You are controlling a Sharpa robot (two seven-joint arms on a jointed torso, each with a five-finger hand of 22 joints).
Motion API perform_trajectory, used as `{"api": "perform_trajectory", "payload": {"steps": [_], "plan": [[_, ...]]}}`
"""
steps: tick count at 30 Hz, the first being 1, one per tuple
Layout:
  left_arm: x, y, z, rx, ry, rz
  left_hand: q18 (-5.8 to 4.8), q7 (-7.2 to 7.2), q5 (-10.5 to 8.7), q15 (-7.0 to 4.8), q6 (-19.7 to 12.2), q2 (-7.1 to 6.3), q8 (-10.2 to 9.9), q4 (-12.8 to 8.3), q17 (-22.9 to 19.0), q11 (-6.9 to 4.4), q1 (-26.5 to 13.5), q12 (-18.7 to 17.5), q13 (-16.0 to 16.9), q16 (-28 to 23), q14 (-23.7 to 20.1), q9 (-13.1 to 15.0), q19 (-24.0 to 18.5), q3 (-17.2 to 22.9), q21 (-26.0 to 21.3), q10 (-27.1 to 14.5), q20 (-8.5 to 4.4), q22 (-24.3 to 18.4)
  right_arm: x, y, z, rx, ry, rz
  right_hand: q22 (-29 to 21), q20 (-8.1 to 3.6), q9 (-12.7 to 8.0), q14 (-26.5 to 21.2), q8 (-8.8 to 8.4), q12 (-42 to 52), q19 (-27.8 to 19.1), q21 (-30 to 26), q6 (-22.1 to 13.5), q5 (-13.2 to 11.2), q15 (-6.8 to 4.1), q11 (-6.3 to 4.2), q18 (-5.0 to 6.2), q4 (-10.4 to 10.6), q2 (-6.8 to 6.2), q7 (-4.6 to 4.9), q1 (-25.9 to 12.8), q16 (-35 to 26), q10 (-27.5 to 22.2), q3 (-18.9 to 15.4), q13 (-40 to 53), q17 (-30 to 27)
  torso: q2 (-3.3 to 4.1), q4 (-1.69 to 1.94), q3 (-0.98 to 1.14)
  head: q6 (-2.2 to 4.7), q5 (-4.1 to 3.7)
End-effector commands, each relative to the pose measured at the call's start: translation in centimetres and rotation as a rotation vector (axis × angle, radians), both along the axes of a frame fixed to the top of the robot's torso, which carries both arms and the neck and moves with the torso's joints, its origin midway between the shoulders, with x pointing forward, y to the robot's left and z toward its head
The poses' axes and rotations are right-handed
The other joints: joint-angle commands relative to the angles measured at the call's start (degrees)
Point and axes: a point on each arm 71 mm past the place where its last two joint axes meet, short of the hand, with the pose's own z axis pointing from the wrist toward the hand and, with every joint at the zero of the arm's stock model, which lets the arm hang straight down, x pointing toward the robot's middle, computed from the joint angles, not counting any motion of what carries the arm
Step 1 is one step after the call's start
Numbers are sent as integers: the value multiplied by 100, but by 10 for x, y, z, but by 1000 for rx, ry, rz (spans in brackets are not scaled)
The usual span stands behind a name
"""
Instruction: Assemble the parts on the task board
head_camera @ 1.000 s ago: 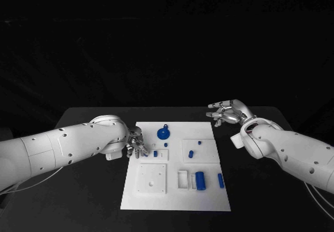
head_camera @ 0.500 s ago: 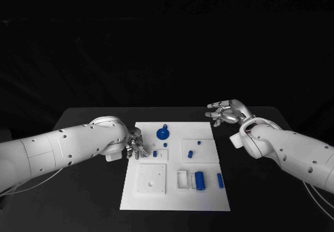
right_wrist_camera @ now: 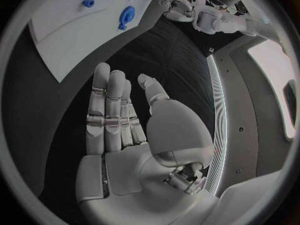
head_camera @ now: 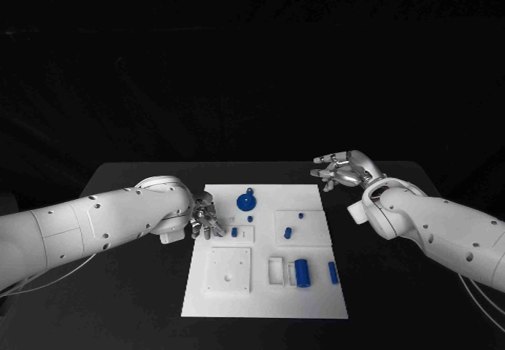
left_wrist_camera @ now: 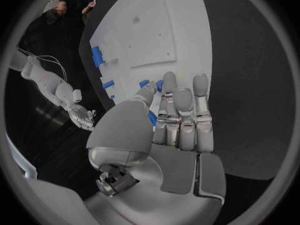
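Black table (head_camera: 137,292), dark background, white board (head_camera: 268,251) lying flat mid-table. Left arm comes in low, left hand (head_camera: 204,219) sits over the board's left edge, fingers pointing down at it; wrist cam shows the left hand (left_wrist_camera: 172,130) with fingers straight and side by side, thumb alongside, a small blue part (left_wrist_camera: 152,118) showing between thumb and fingers, can't tell whether it's actually pinched or just lies behind them. On the board, left to right: square plate (head_camera: 230,270) with holes in it at the near left; small blue peg (head_camera: 235,232) just beside the left fingertips; round blue disc (head_camera: 247,202) toward the far edge; raised white square (head_camera: 297,224) with a short blue pin (head_camera: 288,232) and a blue dot (head_camera: 301,215) on it; white bracket (head_camera: 276,270) with a blue cylinder (head_camera: 302,272) just beside it; thin blue bar (head_camera: 333,272) near the right edge. Right hand (head_camera: 338,170) is off the board, above the table past the far right corner, fingers loosely spread; wrist cam has the right hand (right_wrist_camera: 122,120) flat, palm exposed, holding nothing, well apart from the board (right_wrist_camera: 69,30).
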Motion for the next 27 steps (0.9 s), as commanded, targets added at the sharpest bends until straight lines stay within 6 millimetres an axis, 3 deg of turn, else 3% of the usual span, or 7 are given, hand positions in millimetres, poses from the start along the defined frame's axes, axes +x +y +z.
{"api": "perform_trajectory", "payload": {"steps": [1,11,23,27], "plan": [[1,2,-1,2,-24,29,-54,5,-51,-16,-16,-65,-8,86,4,-23,-129,9,17,-34,42,-141,54,-107,-42,236,-5,82,0,1,0,-1,-1,16,-13,34,-6,2,-19,-11,7,9,-59,3,8,-17,-38,18,-3,14,-43,-42,-38,-5,-14,-4,1,-1,-1,-6,-2],[1,4,-1,3,-27,36,-59,37,-173,-13,-3,-177,-6,320,17,-15,-234,-16,60,-53,45,-489,104,-282,-140,234,-5,97,0,1,0,-1,-1,15,-13,34,-6,2,-19,-11,7,9,-59,3,8,-17,-38,18,-3,14,-43,-42,-38,-5,-14,-4,1,-2,2,2,6],[2,7,0,-6,-35,52,-55,68,-284,-8,-33,-271,-5,538,23,-5,-414,-35,76,-65,49,-589,130,-344,-175,228,-1,100,0,1,-1,-1,-1,15,-13,34,-6,2,-19,-11,7,9,-59,3,8,-17,-38,18,-3,14,-43,-42,-38,-5,-14,-4,1,-5,7,4,3],[2,10,0,-13,-29,67,-47,81,-307,1,-44,-421,-4,647,30,2,-562,-49,89,-68,48,-613,138,-323,-190,225,7,103,-1,1,-1,-1,0,14,-19,34,-6,2,-19,-12,8,7,-70,9,7,-18,-36,11,-9,15,-20,-44,-41,-1,-16,-6,-1,-8,4,2,-7]]}}
